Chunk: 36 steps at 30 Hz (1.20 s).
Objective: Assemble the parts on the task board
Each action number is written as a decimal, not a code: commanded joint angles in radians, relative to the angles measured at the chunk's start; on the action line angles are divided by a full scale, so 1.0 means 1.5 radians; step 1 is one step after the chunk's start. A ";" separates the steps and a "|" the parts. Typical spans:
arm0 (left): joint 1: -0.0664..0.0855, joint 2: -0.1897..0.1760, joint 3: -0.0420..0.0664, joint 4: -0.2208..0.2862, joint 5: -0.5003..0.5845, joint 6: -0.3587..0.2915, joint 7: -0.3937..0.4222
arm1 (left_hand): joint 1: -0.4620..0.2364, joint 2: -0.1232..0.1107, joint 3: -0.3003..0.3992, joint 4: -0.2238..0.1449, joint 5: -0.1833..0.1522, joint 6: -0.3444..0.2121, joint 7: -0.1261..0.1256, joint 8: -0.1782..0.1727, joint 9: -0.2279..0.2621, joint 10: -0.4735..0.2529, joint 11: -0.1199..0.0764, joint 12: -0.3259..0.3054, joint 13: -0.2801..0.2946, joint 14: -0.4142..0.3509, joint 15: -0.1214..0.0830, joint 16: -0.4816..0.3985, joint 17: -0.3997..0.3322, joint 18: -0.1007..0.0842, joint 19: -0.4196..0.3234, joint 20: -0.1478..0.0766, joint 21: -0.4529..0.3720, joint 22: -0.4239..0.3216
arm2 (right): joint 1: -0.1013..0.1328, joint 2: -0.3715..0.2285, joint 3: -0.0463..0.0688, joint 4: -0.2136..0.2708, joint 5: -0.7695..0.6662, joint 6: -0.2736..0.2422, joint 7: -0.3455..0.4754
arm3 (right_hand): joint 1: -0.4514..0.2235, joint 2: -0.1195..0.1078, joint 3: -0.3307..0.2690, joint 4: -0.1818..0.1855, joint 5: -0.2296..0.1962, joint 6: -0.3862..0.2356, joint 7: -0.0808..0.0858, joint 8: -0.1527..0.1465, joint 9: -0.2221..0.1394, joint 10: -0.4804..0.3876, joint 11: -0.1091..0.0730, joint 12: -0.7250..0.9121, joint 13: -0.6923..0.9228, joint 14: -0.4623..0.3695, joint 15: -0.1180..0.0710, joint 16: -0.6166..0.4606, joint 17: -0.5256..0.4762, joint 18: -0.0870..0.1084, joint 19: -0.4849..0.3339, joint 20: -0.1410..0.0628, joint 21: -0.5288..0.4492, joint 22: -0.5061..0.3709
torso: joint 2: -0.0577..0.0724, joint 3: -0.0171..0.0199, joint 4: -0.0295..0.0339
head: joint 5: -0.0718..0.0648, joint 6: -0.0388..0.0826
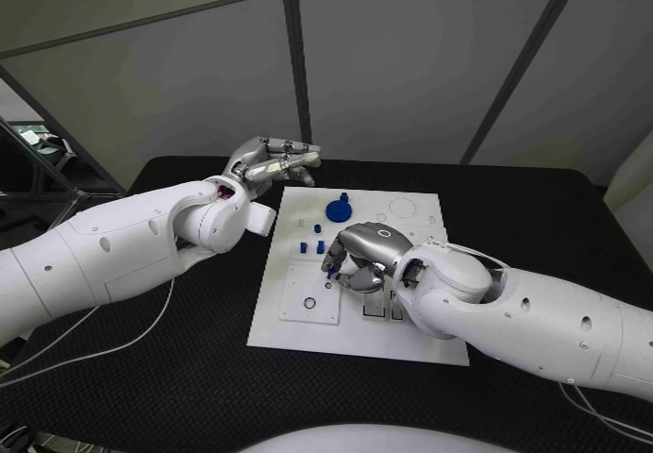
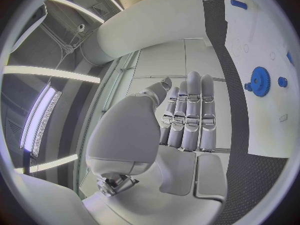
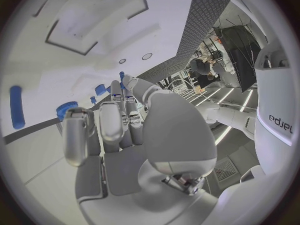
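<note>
- Black textured table (image 1: 163,377) carries the white rectangular task board (image 1: 409,344) at its middle, with pale wall panels behind.
- On the board, a blue toothed plastic gear (image 1: 339,209) sits toward 12 o'clock; it looks seated, though I cannot tell for sure.
- Several small blue plastic pegs (image 1: 311,246) lie or stand just beside it, toward the board's centre; these seem the parts left to fit.
- A round hole in the white raised square plate (image 1: 310,303) at the board's 8 o'clock stands unfilled, so I judge the assembly early to midway.
- The left hand (image 1: 276,161) hovers off the board's 11 o'clock corner, fingers straight and close together, grasping nothing.
- The right hand (image 1: 357,257) rests over the board's centre, fingers curled down among the pegs; it grasps one at its fingertips.
</note>
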 commanded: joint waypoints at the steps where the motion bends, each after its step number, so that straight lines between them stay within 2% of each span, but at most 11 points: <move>1: 0.002 0.003 0.001 -0.001 0.003 0.006 0.008 | -0.001 -0.001 -0.003 -0.001 -0.003 -0.001 0.003 -0.002 -0.001 -0.002 0.005 -0.003 0.000 -0.001 0.002 -0.003 -0.001 -0.009 0.005 0.001 -0.001 -0.001 | -0.002 0.006 -0.001 -0.006 -0.007 0.017 0.009 | -0.009 0.001 0.004 0.000 -0.001 0.001 0.003 -0.003 0.001 -0.001 0.003 -0.004 -0.001 0.012 -0.006 0.002 0.000 -0.011 0.027 -0.004 0.003 0.101 | 0.000 0.0012 -0.0007 | 0.007 -0.002; 7: 0.002 0.006 0.001 -0.003 0.003 0.007 0.007 | -0.001 -0.001 -0.004 -0.001 -0.003 -0.002 0.003 -0.003 -0.001 -0.003 0.005 -0.003 0.000 -0.001 0.002 -0.003 -0.001 -0.009 0.005 0.001 -0.002 -0.002 | -0.005 0.014 -0.002 -0.016 -0.009 0.025 0.004 | -0.010 0.001 0.005 0.000 -0.002 0.001 0.004 -0.003 0.001 -0.001 0.004 -0.004 -0.001 0.012 -0.006 0.002 -0.001 -0.013 0.031 -0.004 0.009 0.109 | 0.000 0.0008 -0.0009 | 0.018 -0.005; 11: 0.002 0.007 0.001 -0.003 0.003 0.008 0.007 | -0.002 -0.001 -0.005 -0.001 -0.003 -0.003 0.003 -0.003 -0.001 -0.003 0.005 -0.004 0.000 -0.001 0.003 -0.004 -0.001 -0.009 0.005 0.001 -0.004 -0.002 | -0.007 0.017 -0.003 -0.018 -0.010 0.028 0.002 | -0.010 0.001 0.005 0.000 -0.002 0.001 0.004 -0.003 0.001 -0.001 0.004 -0.004 -0.001 0.012 -0.006 0.002 -0.001 -0.013 0.031 -0.004 0.009 0.109 | 0.000 0.0007 -0.0014 | 0.021 -0.008; 28: 0.002 0.007 0.000 -0.007 0.003 0.011 0.003 | -0.003 -0.002 -0.006 0.000 -0.003 -0.004 0.003 -0.003 -0.001 -0.004 0.005 -0.004 0.000 -0.002 0.003 -0.005 -0.001 -0.009 0.005 0.001 -0.005 -0.003 | -0.008 0.018 -0.003 -0.021 -0.026 0.045 -0.013 | -0.014 0.000 0.007 0.000 -0.004 0.001 0.004 -0.004 0.002 -0.002 0.004 -0.005 -0.002 0.012 -0.006 0.001 -0.002 -0.013 0.031 -0.003 0.009 0.109 | 0.000 0.0008 -0.0011 | 0.024 -0.012; 36: 0.002 0.007 0.000 -0.009 0.003 0.011 0.001 | -0.003 -0.002 -0.006 0.000 -0.003 -0.004 0.003 -0.003 -0.001 -0.004 0.005 -0.004 0.000 -0.002 0.003 -0.005 -0.001 -0.009 0.005 0.001 -0.005 -0.003 | -0.009 0.015 -0.003 -0.018 -0.033 0.042 -0.015 | -0.015 0.001 0.008 0.000 -0.005 0.002 0.003 -0.003 0.002 -0.001 0.003 -0.004 -0.002 0.011 -0.006 0.002 -0.002 -0.014 0.032 -0.003 0.011 0.111 | -0.001 0.0007 -0.0013 | 0.025 -0.013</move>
